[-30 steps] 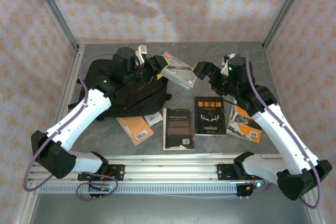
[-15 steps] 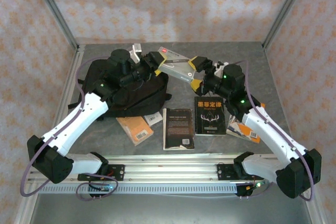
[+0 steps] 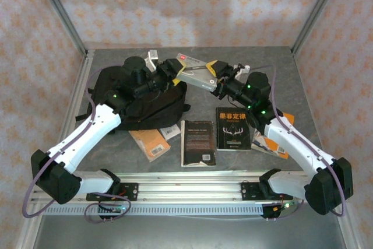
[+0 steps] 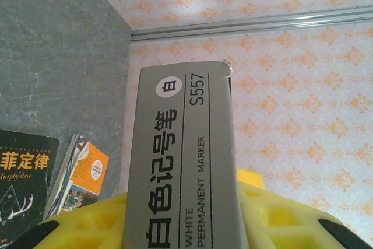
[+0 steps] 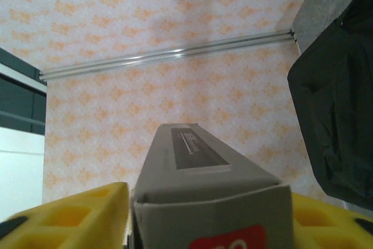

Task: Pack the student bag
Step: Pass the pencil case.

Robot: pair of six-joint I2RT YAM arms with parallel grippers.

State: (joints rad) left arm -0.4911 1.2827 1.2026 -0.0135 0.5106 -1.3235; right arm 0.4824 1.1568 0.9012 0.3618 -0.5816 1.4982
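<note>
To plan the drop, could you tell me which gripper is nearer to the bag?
Left. The left gripper holds the box over the far right corner of the bag; the right gripper grips the box's other end, off to the bag's right.

Soft, even light from above fills the top view. Broad, blurred shadows lie on the orange-patterned back wall (image 3: 175, 4), and the black fabric backpack (image 3: 151, 104) loses detail in its own darkness. At the wrists, print on the grey cardboard marker box (image 4: 180, 161) reads sharp, while the yellow fingers (image 5: 70, 214) of the right gripper (image 5: 204, 220) blur at the bottom edge.
</note>
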